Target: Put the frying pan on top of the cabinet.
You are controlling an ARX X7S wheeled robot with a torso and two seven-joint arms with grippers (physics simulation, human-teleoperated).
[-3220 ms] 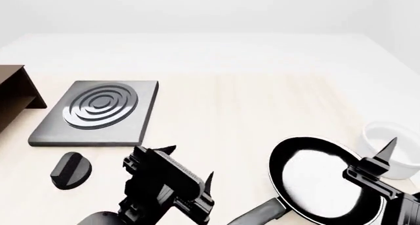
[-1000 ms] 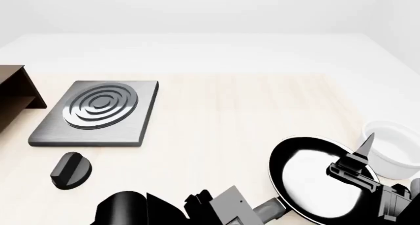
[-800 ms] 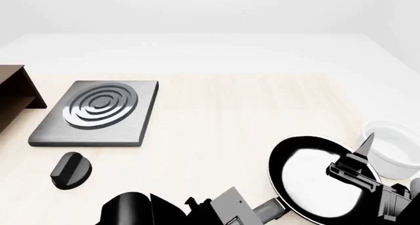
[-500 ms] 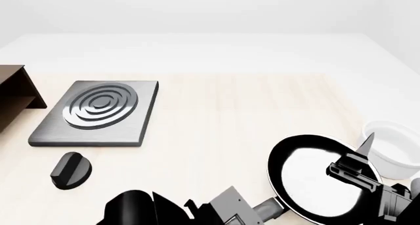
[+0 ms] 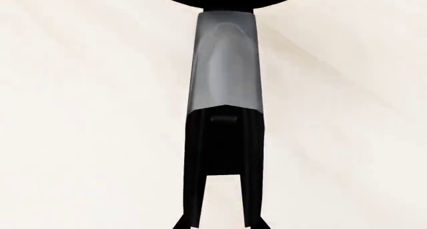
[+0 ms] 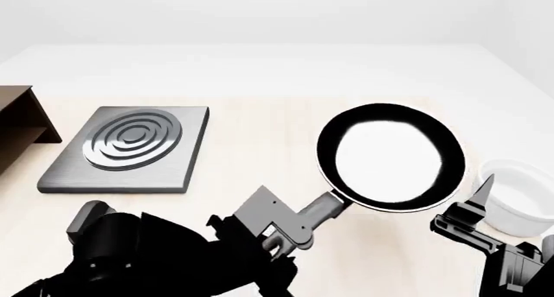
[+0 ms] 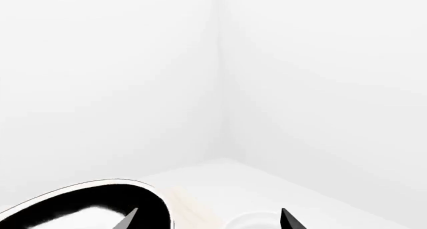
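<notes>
The left arm reaches forward and toward the robot's right from the near edge of the head view, its left gripper clamped on the dark grey handle of the frying pan; in the left wrist view the two black fingers run along both sides of the handle, pressed against it, with the pale table behind. The frying pan is carried by that handle, its round body lying beyond the gripper and to the robot's right of the hotplate, well apart from it; whether it clears the table cannot be told. The pan is round, shallow and black, with a thin bright rim line and a glossy, pale inside. The white bowl sits just beside the pan on its right. The right gripper hangs near the bowl, its jaws standing apart with nothing between them. The cabinet lies left of the hotplate, cut by the edge of the head view.
</notes>
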